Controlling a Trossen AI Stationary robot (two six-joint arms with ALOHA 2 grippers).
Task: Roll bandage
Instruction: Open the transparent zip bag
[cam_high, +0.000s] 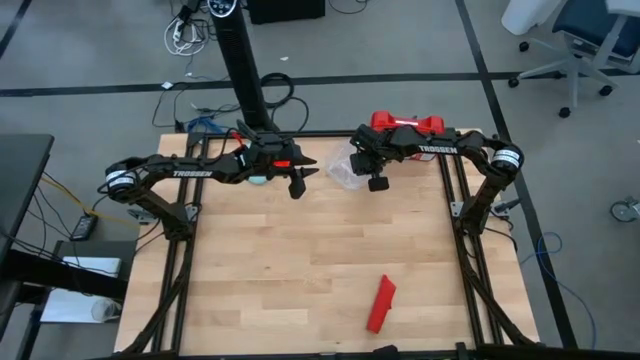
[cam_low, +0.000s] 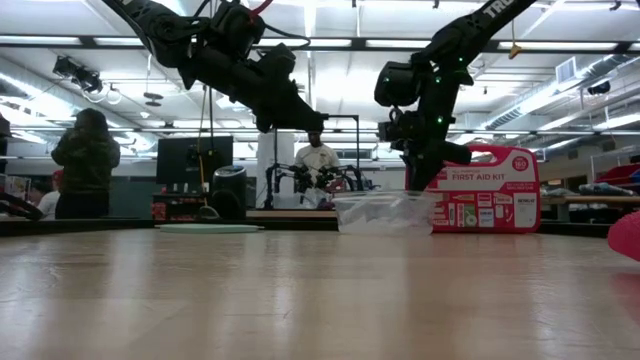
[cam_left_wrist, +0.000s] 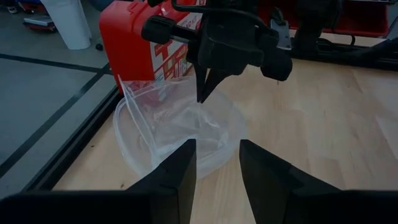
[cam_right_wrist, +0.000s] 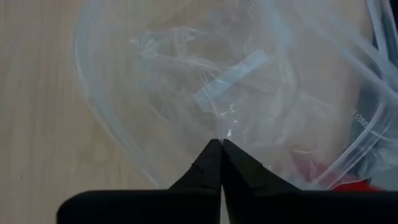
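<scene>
The red bandage (cam_high: 381, 304) lies flat at the tabletop's (cam_high: 300, 260) five o'clock, well apart from both arms. At one o'clock the right tool (cam_right_wrist: 221, 144), fingers pinched together, dips into a clear plastic container (cam_left_wrist: 180, 134) beside the first-aid case (cam_low: 487, 188). The left tool (cam_left_wrist: 216, 163) hovers parted at eleven o'clock.

The right gripper (cam_right_wrist: 221, 144) was pointed steeply downward, its two fingers pressed together tip to tip. The left gripper (cam_left_wrist: 214, 163) was held raised just beside it, aimed toward it, its fingers (cam_left_wrist: 180, 171) parted with a clear gap between.
</scene>
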